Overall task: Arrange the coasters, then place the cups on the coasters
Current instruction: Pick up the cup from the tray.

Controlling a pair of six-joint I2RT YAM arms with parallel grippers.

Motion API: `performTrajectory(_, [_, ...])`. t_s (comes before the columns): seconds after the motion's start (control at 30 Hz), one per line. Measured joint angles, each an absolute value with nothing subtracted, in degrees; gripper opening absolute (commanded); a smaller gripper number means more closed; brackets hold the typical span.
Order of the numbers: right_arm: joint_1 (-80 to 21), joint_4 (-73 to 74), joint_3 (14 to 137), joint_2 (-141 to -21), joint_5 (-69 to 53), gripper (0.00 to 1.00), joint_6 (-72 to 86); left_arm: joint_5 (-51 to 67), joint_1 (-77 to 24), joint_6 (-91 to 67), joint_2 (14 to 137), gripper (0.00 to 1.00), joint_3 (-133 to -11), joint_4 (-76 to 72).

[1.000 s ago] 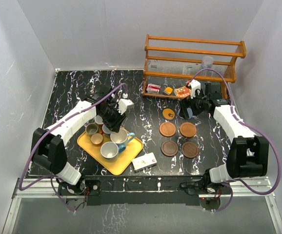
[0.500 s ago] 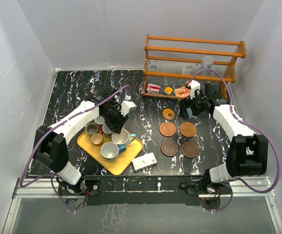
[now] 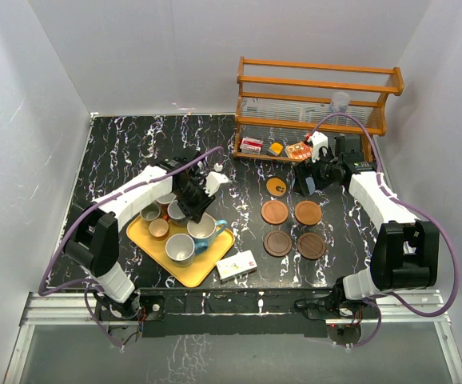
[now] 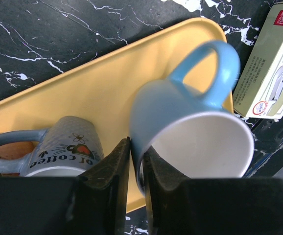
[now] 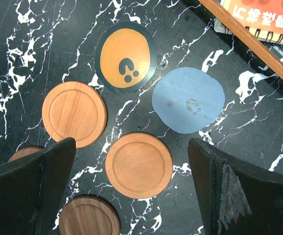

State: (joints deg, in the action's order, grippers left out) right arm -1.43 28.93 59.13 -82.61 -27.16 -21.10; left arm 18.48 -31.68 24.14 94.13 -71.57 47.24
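Over yellow tray (image 4: 82, 93), left end effector (image 4: 135, 148) pinches rim of tilted blue cup (image 4: 180, 112)

Glossy blue ceramic cup (image 4: 180, 112), smooth yellow plastic tray (image 4: 82, 93), matt wooden coasters (image 5: 74, 113), polished black marble-look table (image 5: 14, 49).

In the top view the tray (image 3: 195, 270) lies lower left of centre with the cups (image 3: 179, 246) on it, a box (image 3: 236, 265) just beside its lower right edge, the coasters (image 3: 276, 212) clustered right of centre, and the rack (image 3: 319, 88) behind them at upper right.
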Motion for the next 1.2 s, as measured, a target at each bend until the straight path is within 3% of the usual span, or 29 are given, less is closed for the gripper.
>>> performTrajectory(0.23, [-1.43, 28.93, 59.13, -82.61, -27.77, 0.98, -20.93, 17.96, -32.42, 24.71, 95.81, 0.0, -73.3, 48.1])
performTrajectory(0.5, [-3.46, 30.22, 60.84, -82.54, -31.07, 0.97, -21.61, 18.96, -32.45, 28.58, 98.41, 0.0, -82.02, 50.37])
performTrajectory(0.97, [-17.34, 30.89, 64.36, -81.12, -44.99, 0.94, -25.08, 24.69, -32.51, 39.77, 106.89, 0.0, -105.3, 57.52])
performTrajectory(1.2, [-20.27, 27.33, 64.36, -81.14, -48.71, 0.83, -24.27, 26.11, -33.91, 39.99, 109.62, 0.0, -107.96, 58.96])
